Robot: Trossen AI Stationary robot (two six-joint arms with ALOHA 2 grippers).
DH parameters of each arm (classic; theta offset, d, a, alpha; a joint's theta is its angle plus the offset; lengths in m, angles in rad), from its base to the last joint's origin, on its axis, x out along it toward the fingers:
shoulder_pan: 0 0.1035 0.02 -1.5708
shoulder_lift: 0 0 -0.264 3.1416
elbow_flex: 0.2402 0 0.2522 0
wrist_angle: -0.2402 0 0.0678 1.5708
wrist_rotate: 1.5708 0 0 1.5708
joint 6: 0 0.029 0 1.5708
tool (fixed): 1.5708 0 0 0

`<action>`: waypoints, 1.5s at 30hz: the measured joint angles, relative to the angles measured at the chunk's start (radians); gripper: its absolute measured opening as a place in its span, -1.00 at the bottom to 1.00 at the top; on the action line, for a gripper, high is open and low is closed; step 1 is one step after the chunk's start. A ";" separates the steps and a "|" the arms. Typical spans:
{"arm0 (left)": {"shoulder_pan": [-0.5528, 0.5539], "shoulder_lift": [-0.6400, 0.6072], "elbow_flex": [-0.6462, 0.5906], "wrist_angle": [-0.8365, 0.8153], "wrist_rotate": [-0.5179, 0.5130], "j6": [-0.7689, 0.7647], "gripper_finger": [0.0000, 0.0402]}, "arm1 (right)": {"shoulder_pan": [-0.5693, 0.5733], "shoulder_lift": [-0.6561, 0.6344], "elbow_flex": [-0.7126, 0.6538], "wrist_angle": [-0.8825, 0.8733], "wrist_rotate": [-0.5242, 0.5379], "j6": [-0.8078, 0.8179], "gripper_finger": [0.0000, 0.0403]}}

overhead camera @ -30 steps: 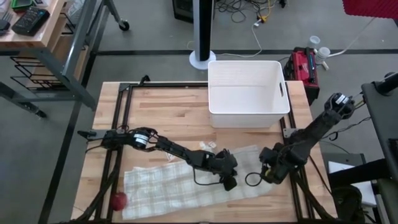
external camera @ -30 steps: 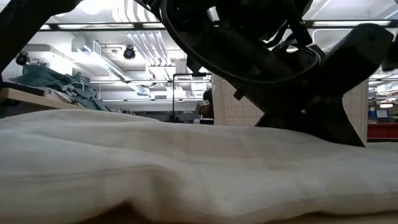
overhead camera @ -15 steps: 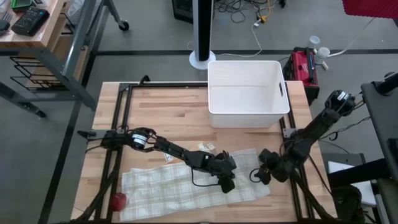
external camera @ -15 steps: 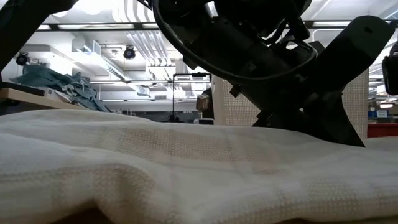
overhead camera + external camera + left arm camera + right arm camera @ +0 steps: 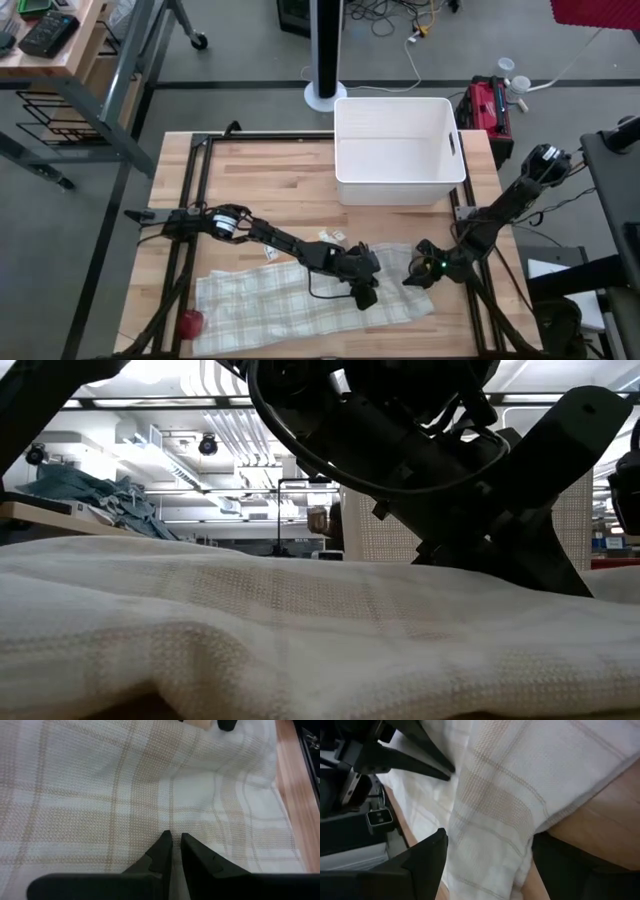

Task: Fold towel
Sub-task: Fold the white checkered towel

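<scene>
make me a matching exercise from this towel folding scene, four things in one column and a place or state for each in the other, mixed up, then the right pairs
Things:
1. towel
2. white bin
3. left gripper
4. right gripper

Places or states:
A. jaws wide open at the towel's right edge
B. stands at the table's far edge
C. lies folded in a long strip along the table's near edge
D. fingers nearly together, down on the cloth

Right pairs: 1-C, 2-B, 3-D, 4-A

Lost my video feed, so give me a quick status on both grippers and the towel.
Left gripper nearly shut, tips on the towel. Right gripper open, straddling the towel's right edge. Towel folded lengthwise into a long strip. Red ball at its left end.
</scene>
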 joint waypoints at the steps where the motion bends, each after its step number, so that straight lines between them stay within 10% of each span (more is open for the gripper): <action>1: 0.002 0.000 0.000 0.005 0.000 0.002 -0.82 | -0.008 0.001 0.004 0.000 -0.005 -0.006 0.35; 24: 0.007 0.004 -0.001 0.047 -0.018 0.016 -0.82 | -0.138 0.273 0.221 0.017 -0.130 -0.271 0.25; 34: 0.008 -0.050 0.003 -0.017 -0.028 0.068 -0.82 | -0.173 0.189 0.248 -0.009 -0.119 -0.454 -0.91; 45: -0.066 -0.304 0.006 -0.435 -0.177 0.080 -0.82 | -0.198 -0.072 0.491 -0.742 -0.052 -0.601 -0.96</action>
